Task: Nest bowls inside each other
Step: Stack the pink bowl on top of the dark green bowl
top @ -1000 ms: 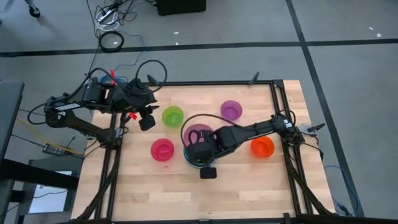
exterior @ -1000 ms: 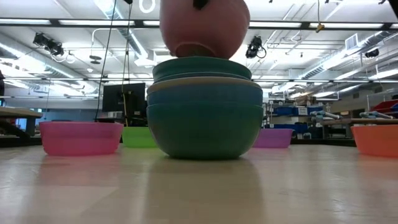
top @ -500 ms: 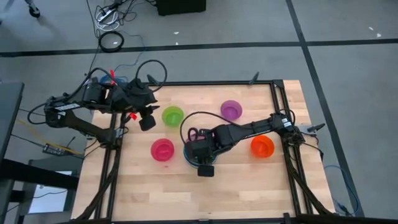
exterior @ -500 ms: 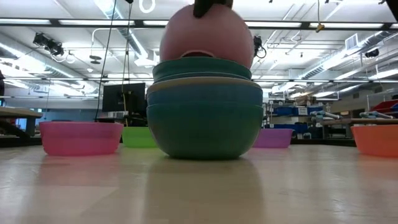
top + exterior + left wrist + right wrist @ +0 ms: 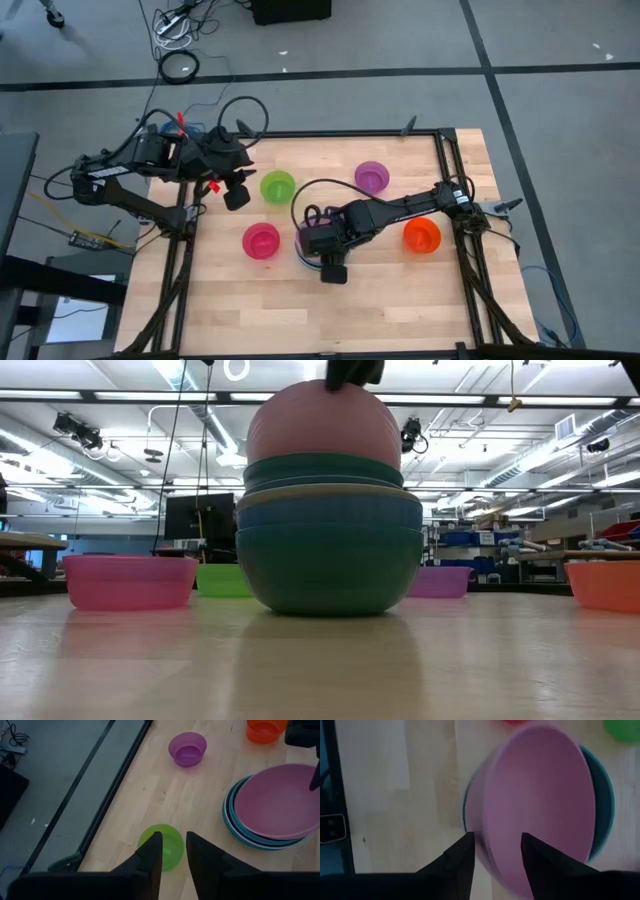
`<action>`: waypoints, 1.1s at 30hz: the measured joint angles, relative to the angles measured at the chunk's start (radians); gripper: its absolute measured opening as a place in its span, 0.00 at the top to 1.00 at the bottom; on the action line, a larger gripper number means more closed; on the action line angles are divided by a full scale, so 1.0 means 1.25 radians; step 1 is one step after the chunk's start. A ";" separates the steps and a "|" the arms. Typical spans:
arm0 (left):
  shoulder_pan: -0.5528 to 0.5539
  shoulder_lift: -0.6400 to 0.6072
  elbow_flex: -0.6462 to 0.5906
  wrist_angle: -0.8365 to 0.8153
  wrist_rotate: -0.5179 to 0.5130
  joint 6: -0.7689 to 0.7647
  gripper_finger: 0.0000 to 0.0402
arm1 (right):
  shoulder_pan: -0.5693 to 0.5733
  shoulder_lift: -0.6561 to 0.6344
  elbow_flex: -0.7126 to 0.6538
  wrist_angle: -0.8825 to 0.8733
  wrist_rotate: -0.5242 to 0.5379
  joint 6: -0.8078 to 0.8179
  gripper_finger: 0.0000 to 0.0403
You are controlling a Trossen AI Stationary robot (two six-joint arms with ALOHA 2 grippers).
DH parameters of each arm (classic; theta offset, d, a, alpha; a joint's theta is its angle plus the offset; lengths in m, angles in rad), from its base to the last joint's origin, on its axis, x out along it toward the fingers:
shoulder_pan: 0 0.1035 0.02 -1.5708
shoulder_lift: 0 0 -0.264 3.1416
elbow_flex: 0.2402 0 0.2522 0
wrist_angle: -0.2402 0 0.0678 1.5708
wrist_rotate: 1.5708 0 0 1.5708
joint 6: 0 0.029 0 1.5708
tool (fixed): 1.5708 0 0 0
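A stack of nested teal and blue bowls [image 5: 330, 560] stands mid-table. A pink bowl [image 5: 322, 422] lies in the top bowl, tipped with its near rim up and its underside toward the near edge. My right gripper [image 5: 496, 837] points down over that near rim, open, with one finger on each side of it; it also shows in the high view [image 5: 326, 256]. My left gripper [image 5: 237, 196] waits raised at the far left, open, holding nothing [image 5: 174, 840]. Lime green [image 5: 278, 186], purple [image 5: 372, 177], magenta [image 5: 262, 241] and orange [image 5: 421, 236] bowls stand singly on their bases. My right gripper stands astride the pink bowl's near rim [image 5: 487, 845] from above, one finger [image 5: 465, 855] outside the bowl and the other [image 5: 540, 855] inside. Whether either finger touches the rim I cannot tell. The bowl rests tilted in the stack's top bowl [image 5: 235, 822].
The single bowls ring the stack: magenta to its left, orange to its right, lime green and purple farther back. Bare wood [image 5: 330, 310] lies toward the near edge. A black frame [image 5: 455, 200] borders the table.
The pink bowl, which hung just above the stack a second ago, has come down into the top teal bowl. It has tipped so that its underside faces the near edge. My right gripper has sunk a little with it.
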 joint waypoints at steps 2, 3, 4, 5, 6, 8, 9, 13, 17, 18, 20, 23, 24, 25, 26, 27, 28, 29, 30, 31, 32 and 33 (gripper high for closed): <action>0.000 0.000 0.000 0.000 0.000 -0.001 0.77 | 0.000 0.000 0.000 -0.017 0.001 0.013 0.63; 0.000 0.000 0.000 0.000 0.000 -0.001 0.77 | 0.000 0.000 0.000 -0.022 0.002 0.016 0.63; 0.000 0.000 0.000 0.000 0.000 -0.001 0.77 | 0.001 0.000 0.000 -0.026 0.005 0.019 0.63; 0.000 0.000 0.000 0.000 0.000 -0.001 0.77 | 0.002 0.000 0.000 -0.026 0.016 0.022 0.63; 0.000 0.000 0.000 0.000 0.000 -0.001 0.77 | 0.004 -0.001 0.000 -0.026 0.036 0.022 0.63; 0.000 0.000 0.000 0.000 0.000 -0.001 0.77 | 0.010 -0.003 0.000 -0.022 0.081 0.011 0.63; 0.000 0.000 0.000 0.000 0.000 -0.002 0.77 | 0.010 -0.003 0.000 -0.018 0.101 0.006 0.63; 0.000 0.000 0.000 0.000 0.000 -0.002 0.77 | 0.008 -0.002 0.000 -0.011 0.106 0.006 0.63; 0.000 0.000 0.000 -0.001 0.000 -0.002 0.77 | 0.008 -0.008 0.000 -0.042 0.058 0.015 0.64; 0.000 0.000 0.000 -0.001 0.000 -0.002 0.77 | 0.009 -0.016 0.000 -0.047 0.047 0.019 0.64; 0.000 0.000 0.000 -0.002 0.000 -0.001 0.77 | 0.009 -0.040 0.000 -0.056 0.028 0.027 0.64; 0.000 0.000 0.000 -0.002 0.000 -0.001 0.77 | 0.009 -0.077 0.000 -0.054 0.032 0.029 0.64; 0.000 0.000 0.000 -0.002 0.000 -0.001 0.77 | 0.009 -0.085 0.000 -0.041 0.055 0.030 0.64; 0.000 0.000 0.000 -0.002 0.000 -0.001 0.77 | 0.009 -0.090 0.000 -0.023 0.086 0.030 0.64; 0.000 0.000 0.000 -0.002 0.000 -0.001 0.77 | 0.009 -0.093 0.001 -0.006 0.115 0.030 0.64; 0.000 0.000 0.000 -0.002 0.000 -0.001 0.77 | 0.009 -0.094 0.001 0.014 0.143 0.029 0.64; 0.000 0.000 0.000 -0.002 0.000 -0.001 0.77 | 0.009 -0.094 0.001 0.034 0.164 0.024 0.64; 0.000 0.000 0.000 -0.002 0.000 -0.001 0.77 | 0.008 -0.090 0.001 0.054 0.178 0.017 0.65; 0.000 0.000 0.000 -0.002 0.000 -0.002 0.77 | 0.005 -0.081 0.002 0.076 0.187 0.011 0.65; 0.000 0.000 0.000 -0.001 0.000 -0.002 0.77 | 0.002 -0.071 0.002 0.097 0.192 0.005 0.66; 0.000 0.000 0.000 -0.001 0.000 -0.002 0.77 | 0.001 -0.058 0.002 0.108 0.194 0.001 0.66; 0.000 0.000 0.000 -0.002 0.000 -0.002 0.77 | -0.003 -0.043 0.001 0.111 0.194 -0.004 0.67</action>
